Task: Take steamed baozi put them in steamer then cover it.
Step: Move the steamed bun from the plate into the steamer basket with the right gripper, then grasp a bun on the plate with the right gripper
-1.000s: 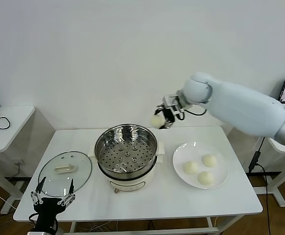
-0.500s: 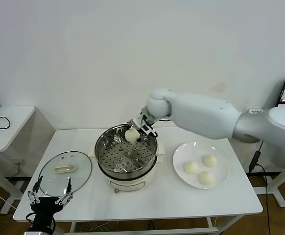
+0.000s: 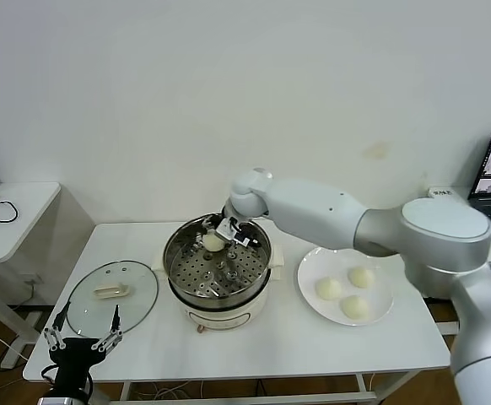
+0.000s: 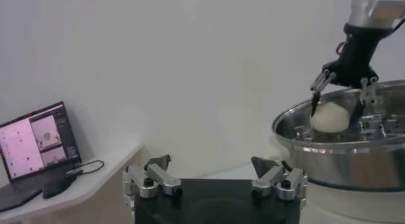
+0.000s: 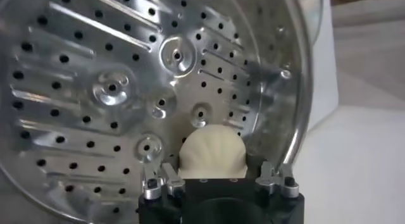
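At the near left corner of the white table (image 3: 254, 337), the left gripper (image 3: 79, 342) is held above the near edge with its fingers spread wide apart and nothing between them. Just beyond it, on the table's left part, lies the glass cover (image 3: 112, 296), flat, handle up, beside the steamer and not touching it.

The steamer (image 3: 218, 264) stands at the middle of the table, uncovered, its perforated tray (image 5: 95, 86) bare except at the far side. There the right gripper (image 3: 224, 232) reaches down inside the pot from the right, its arm stretching across above the plate. Its fingers (image 4: 319, 86) sit on either side of one steamed baozi (image 3: 213, 242), which sits low on the tray near the far wall; whether the fingers are pressing the bun or have slackened off it cannot be told.

To the right of the steamer, a white plate (image 3: 313, 266) holds the remaining three baozi (image 3: 349, 289), grouped close together.
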Motion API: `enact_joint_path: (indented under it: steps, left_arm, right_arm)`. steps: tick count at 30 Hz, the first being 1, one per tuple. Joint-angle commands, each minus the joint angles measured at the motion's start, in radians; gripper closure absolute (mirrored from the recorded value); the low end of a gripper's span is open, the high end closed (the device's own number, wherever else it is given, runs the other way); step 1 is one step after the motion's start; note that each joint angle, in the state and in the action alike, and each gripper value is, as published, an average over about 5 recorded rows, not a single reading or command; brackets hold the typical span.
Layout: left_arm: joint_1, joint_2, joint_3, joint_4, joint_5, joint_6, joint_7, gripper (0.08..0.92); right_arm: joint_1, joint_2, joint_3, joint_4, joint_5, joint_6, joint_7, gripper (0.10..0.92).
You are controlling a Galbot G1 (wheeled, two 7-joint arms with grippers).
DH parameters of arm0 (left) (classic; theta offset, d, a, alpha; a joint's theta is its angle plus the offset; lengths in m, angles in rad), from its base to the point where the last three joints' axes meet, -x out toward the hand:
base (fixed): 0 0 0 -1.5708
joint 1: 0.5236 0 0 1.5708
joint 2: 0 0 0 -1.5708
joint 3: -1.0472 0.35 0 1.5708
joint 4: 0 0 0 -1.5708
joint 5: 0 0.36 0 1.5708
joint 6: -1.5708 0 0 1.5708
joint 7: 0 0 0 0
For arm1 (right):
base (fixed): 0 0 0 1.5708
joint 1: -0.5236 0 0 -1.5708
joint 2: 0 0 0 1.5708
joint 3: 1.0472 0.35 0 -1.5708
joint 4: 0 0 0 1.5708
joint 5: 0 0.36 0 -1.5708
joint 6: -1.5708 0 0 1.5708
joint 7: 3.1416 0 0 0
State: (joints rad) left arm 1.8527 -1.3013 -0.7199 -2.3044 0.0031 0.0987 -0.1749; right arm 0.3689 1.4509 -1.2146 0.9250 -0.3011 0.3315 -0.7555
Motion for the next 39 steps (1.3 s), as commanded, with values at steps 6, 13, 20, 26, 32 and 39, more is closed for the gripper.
enact_joint_path:
  steps: [6,13,20,26,32,39]
  left_arm:
    - [-0.005,0.001,-0.005,0.003,-0.002,0.001,0.001,0.177]
    - [-0.006,0.004,-0.009,-0.003,-0.005,0.002,0.002,0.177]
    - [-0.008,0.016,-0.014,-0.005,-0.012,0.004,0.003,0.177]
    - [-0.03,0.031,-0.038,-0.006,-0.05,0.026,0.004,0.177]
    - [-0.051,0.049,-0.052,0.004,-0.075,0.039,0.009,0.177]
    - [-0.074,0.067,-0.05,0.034,-0.079,0.04,0.013,0.177]
  right_arm:
    - [-0.006,0.026,0.009,-0.07,-0.051,0.088,0.015,0.254]
    - [0.118,-0.088,-0.023,0.124,0.3,-0.108,-0.135,0.203]
    - [0.24,-0.255,-0.017,0.334,0.465,-0.404,-0.231,0.203]
    - [0.271,-0.452,-0.004,0.493,0.511,-0.598,-0.237,0.202]
    - [0.26,-0.659,0.002,0.625,0.521,-0.676,-0.241,0.203]
    - [0.132,-0.87,0.06,0.695,0.477,-0.687,-0.241,0.203]
